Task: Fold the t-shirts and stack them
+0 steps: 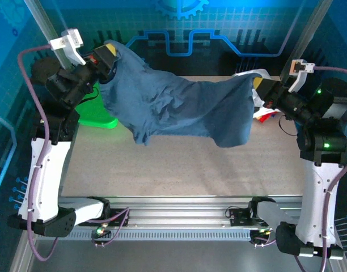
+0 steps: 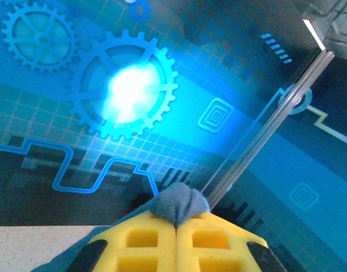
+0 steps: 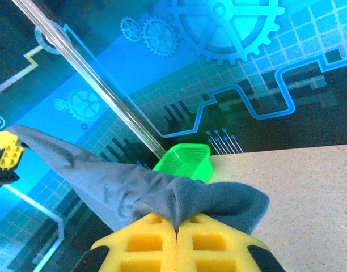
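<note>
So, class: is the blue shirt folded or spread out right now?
Spread, not folded: the blue shirt hangs stretched between the left tool and right tool, each shut on an edge.

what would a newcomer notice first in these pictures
The dark blue t-shirt hangs stretched in the air over the middle of the table, pinched at one end by the left gripper at the upper left and at the other by the right gripper. A bright green basket sits at the table's left edge, partly behind the shirt.
</note>
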Controlling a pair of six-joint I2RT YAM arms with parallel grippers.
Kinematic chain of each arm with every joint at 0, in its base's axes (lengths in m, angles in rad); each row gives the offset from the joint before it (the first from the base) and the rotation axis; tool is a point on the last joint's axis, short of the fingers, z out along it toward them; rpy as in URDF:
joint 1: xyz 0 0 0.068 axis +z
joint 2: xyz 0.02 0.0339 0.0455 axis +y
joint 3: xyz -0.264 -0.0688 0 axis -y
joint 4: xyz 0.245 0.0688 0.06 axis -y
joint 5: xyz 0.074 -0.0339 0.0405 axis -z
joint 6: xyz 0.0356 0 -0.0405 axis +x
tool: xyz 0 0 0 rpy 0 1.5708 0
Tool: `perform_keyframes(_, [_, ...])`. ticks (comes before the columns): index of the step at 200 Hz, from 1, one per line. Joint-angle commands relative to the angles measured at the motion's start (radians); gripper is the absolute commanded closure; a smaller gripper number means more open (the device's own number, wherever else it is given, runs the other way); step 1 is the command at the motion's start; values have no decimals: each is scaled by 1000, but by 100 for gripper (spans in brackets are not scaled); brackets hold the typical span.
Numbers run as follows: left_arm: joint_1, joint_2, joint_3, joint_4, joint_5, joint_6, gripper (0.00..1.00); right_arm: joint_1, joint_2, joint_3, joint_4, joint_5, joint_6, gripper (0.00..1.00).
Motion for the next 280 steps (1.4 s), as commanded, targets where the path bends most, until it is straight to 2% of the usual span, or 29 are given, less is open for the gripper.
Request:
perform_keyframes(1, [4, 88, 17, -22, 43, 40, 100, -16, 46, -37, -81, 46, -42, 100])
perform_keyframes(25, [4, 218, 20, -41, 59, 59, 100, -17, 116, -109, -64, 106, -86, 100])
perform_keyframes(37, [4, 293, 22, -33, 60, 70, 100, -17, 157, -160, -4, 101, -122, 100])
perform_keyframes(49, [3, 380, 35, -39, 46, 87, 100, -18, 213, -193, 5, 160, -159, 100])
perform_keyframes(60, [2, 466, 57, -44, 62, 93, 99, -28, 274, -235, 49, 163, -180, 100])
perform_keyframes(64, [4, 506, 69, -50, 70, 88, 89, -28, 296, -247, 62, 182, -187, 96])
perform_keyframes(69, [4, 553, 95, -75, 82, 85, 66, -27, 323, -261, 77, 212, -191, 89])
perform_keyframes(74, [3, 596, 127, -107, 90, 84, 48, -28, 351, -272, 91, 229, -191, 76])
perform_keyframes(85, [0, 651, 163, -155, 88, 63, 34, -38, 404, -276, 113, 242, -198, 52])
perform_keyframes(99, [-5, 620, 118, -143, 53, 37, 19, -45, 434, -267, 106, 289, -199, 39])
perform_keyframes(101, [-5, 609, 108, -140, 47, 34, 7, -45, 435, -265, 103, 291, -202, 38])
perform_keyframes(104, [-5, 592, 92, -135, 40, 27, 2, -46, 434, -261, 98, 295, -205, 36])
perform_keyframes(121, [-5, 476, -4, -150, 9, -13, 1, -44, 399, -258, 47, 317, -246, 23])
perform_keyframes(136, [-8, 368, -110, -208, 16, -47, 1, -42, 355, -264, -50, 335, -276, 16])
perform_keyframes(169, [-14, 112, -396, -412, 4, -132, 1, -11, 197, -404, -244, 302, -264, 15])
perform_keyframes(196, [-34, -41, -619, -561, 48, -239, 1, 8, 88, -552, -355, 298, -215, 15])
perform_keyframes(218, [-88, -86, -741, -658, 32, -311, 1, 17, 38, -674, -389, 309, -166, 15])
perform_keyframes(246, [-157, -48, -837, -744, -30, -385, 2, 18, 29, -787, -367, 332, -109, 15])
perform_keyframes(259, [-172, -35, -880, -752, -60, -411, 3, 19, 39, -817, -352, 350, -95, 15])
perform_keyframes(280, [-172, -43, -976, -700, -50, -453, 5, 16, 58, -865, -313, 379, -73, 15])
